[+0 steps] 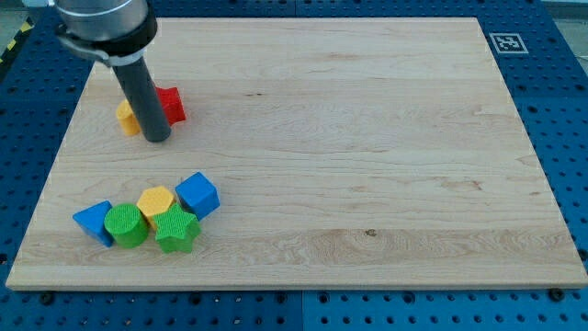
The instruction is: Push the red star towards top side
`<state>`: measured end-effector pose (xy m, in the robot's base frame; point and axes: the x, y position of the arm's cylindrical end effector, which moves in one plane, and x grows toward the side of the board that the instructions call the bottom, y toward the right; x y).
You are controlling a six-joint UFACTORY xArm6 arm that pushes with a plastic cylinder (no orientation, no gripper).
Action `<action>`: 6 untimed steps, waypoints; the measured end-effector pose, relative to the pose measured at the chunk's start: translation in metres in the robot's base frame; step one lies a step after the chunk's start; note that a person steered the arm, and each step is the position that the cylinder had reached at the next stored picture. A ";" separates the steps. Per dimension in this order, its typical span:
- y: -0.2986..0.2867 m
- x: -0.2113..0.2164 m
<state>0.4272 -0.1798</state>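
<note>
1. My tip [157, 139]: bare rod end, no jaws to open or shut; down on the board [367, 138], touching or just short of the red star's [171, 105] lower-left edge (can't tell which).
2. Red star: near the board's top-left corner, partly hidden behind the rod. A yellow block [128, 117] (shape unclear) sits just beside the star on the view's left, prob. touching.
3. Other blocks, well below the star: blue cube [197, 195], yellow hexagon [156, 200], green star [176, 230], green cylinder [126, 226], blue block [95, 222]; all clustered, out of the path.
4. Step in hand (judged): set up behind the star, then push toward the board's top edge.
5. Doing it well: centre the tip under the star's lower side; contact now looks off to the left, so a straight push may spin the star or drag the yellow block along. Shift slightly right, push slow, stop before the edge.
</note>
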 end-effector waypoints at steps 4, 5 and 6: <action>0.042 -0.074; 0.070 -0.090; 0.059 -0.100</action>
